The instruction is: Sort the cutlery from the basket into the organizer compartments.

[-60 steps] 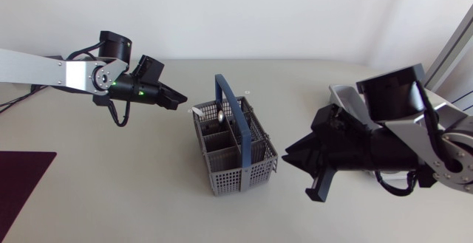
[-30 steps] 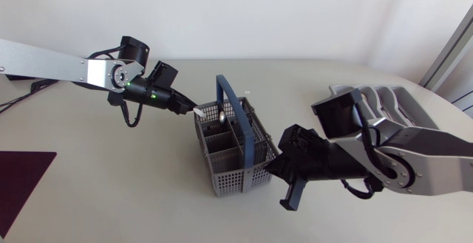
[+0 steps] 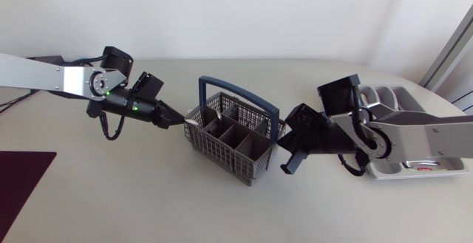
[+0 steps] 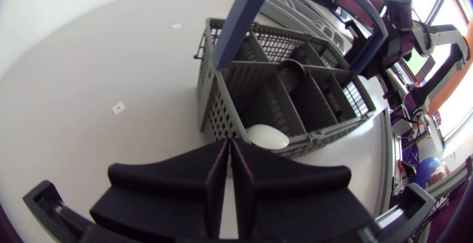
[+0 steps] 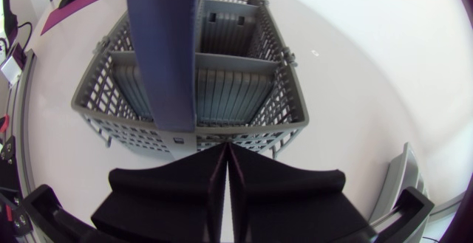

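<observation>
basket (image 3: pixel 222 151) left of organizer (image 3: pixel 392 95) | apart | both on table (image 3: pixel 148 199)

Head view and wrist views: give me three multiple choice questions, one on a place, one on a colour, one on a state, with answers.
1. Where is the organizer relative to the basket? A inside it; B at its left; C at its right.
2. The basket's handle is: A blue; B red; C yellow.
3. The right gripper has its fingers: A spread wide; B together; C around a fork.
Answers: C, the head view shows it right of the basket; A, a blue bar arches over the basket; B, the right wrist view shows only a thin seam between them.
</observation>
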Robot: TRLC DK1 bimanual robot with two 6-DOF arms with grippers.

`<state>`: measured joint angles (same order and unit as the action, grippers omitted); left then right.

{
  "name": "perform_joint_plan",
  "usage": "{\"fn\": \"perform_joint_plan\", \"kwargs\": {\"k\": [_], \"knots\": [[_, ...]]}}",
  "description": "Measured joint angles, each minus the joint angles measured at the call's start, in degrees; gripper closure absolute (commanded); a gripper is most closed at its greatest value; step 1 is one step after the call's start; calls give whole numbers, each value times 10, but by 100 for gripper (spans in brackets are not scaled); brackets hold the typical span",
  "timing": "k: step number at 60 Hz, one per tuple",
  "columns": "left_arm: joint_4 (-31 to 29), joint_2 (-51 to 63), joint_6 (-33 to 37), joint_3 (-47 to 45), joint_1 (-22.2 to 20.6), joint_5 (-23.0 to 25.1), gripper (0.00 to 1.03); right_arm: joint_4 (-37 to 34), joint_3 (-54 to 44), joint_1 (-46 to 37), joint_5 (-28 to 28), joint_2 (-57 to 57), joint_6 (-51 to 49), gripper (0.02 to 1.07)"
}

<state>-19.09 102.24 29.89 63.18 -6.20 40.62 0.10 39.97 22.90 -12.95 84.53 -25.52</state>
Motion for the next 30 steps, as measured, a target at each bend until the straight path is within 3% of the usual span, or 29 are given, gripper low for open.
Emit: {"fn": "perform_joint_plan", "kwargs": {"k": [30], "knots": [[-20, -152, 31, -153, 16, 24, 97, 19, 103, -17, -5, 85, 0, 102]]}}
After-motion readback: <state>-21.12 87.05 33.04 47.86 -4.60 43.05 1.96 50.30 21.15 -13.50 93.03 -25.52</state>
